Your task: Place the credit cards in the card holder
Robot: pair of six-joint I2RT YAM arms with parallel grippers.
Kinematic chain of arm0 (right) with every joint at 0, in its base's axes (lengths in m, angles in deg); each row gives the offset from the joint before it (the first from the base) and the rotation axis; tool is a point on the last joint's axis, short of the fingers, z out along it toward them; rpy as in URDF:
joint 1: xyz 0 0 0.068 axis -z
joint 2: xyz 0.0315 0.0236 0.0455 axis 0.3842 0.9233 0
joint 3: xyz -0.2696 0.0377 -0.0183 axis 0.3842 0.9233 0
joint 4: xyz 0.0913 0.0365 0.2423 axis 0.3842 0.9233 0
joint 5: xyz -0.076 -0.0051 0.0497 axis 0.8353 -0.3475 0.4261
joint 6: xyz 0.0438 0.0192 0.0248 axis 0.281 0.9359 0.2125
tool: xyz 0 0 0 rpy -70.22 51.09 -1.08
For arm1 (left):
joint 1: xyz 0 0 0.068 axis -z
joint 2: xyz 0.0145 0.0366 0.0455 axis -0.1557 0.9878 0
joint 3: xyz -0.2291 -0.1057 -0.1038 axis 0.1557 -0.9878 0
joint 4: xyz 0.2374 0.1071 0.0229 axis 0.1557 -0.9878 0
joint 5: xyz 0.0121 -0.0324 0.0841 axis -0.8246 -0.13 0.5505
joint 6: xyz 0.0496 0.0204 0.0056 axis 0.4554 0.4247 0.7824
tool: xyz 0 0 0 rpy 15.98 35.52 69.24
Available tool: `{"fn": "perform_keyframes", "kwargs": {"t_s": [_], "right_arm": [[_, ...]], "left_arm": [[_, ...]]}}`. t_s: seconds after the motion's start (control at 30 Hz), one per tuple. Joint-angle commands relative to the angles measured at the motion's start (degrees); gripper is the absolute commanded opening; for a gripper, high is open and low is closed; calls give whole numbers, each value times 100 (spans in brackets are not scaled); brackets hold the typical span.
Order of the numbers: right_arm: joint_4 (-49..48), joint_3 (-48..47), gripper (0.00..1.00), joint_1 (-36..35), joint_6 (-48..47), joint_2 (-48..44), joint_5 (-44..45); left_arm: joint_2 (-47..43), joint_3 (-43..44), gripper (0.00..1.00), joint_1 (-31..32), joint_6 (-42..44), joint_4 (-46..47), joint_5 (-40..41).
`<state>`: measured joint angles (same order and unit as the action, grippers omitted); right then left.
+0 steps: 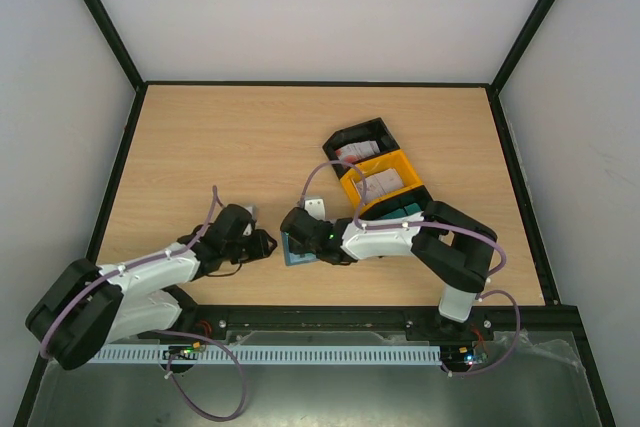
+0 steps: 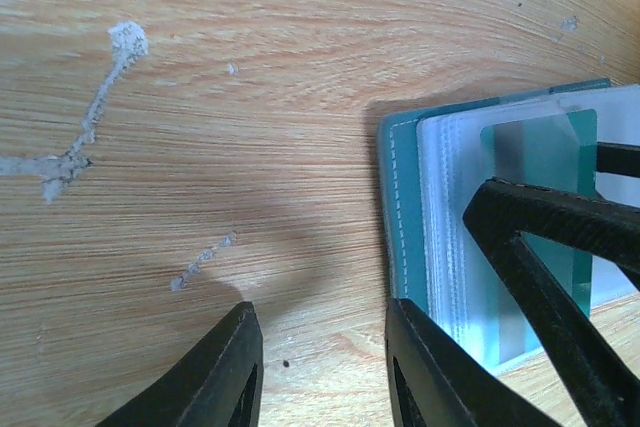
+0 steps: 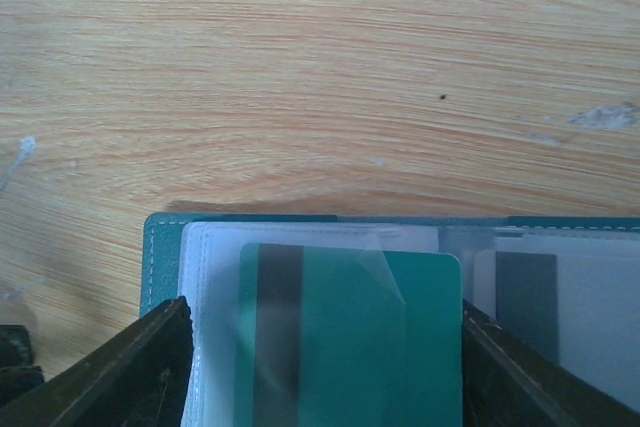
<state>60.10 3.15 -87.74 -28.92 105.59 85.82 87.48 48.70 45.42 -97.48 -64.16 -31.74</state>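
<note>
The card holder lies open on the counter between both arms, clear sleeves facing up for loading. The right arm holds its jaws wide astride a green credit card sitting part-way in a sleeve, not pinching it. The left arm keeps its jaws partly open and empty beside the holder's edge, probably to steady it.

black bin, yellow bin and a second black bin adjoin on the wooden table.

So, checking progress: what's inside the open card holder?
A green card with a dark stripe, partly under the card holder's clear sleeve. Whatever fills the sleeves beneath is covered.
</note>
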Motion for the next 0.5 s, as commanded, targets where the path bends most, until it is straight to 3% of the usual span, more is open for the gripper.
{"fn": "perform_keyframes", "kwargs": {"t_s": [0.0, 0.23, 0.47], "right_arm": [[524, -163, 67, -31, 54, 14, 426], [339, -127, 75, -26, 6, -392, 121], [652, 88, 80, -25, 774, -856, 1034]], "left_arm": [[148, 59, 37, 13, -25, -118, 99], [150, 74, 40, 12, -42, 15, -71], [132, 73, 46, 9, -106, 51, -129]]}}
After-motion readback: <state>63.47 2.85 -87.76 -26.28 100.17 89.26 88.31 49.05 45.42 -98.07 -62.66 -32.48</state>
